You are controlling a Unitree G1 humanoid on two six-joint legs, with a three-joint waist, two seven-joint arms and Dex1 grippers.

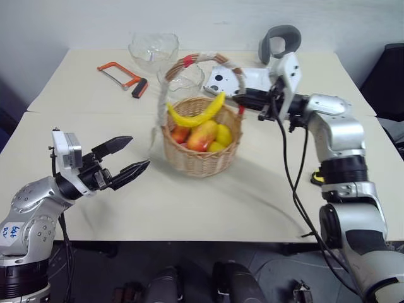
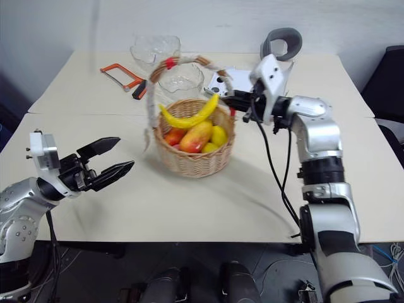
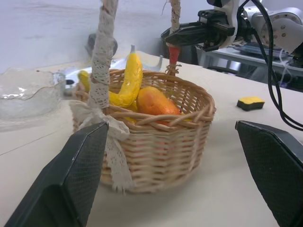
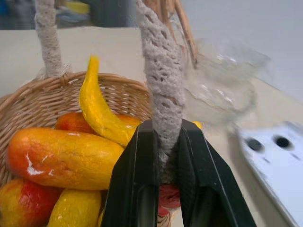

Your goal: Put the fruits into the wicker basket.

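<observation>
Left eye view: the banana [image 1: 197, 114] and mango [image 1: 202, 134] are seen lying inside the wicker basket [image 1: 202, 158] on the table [image 1: 189, 208], so the loading looks done. The left gripper [image 1: 129, 161] is held wide open just beside it, empty. Right wrist view: the right gripper [image 4: 165, 156] is clamped on the basket's handle [image 4: 163, 85], probably to steady or lift it.

two pale beige rectangular tabletops [image 1: 208, 208] meet at a seam. behind the tabletops rises a plain white wall [image 1: 189, 22]; below their near edge lies dark grey floor [image 1: 278, 268].
</observation>
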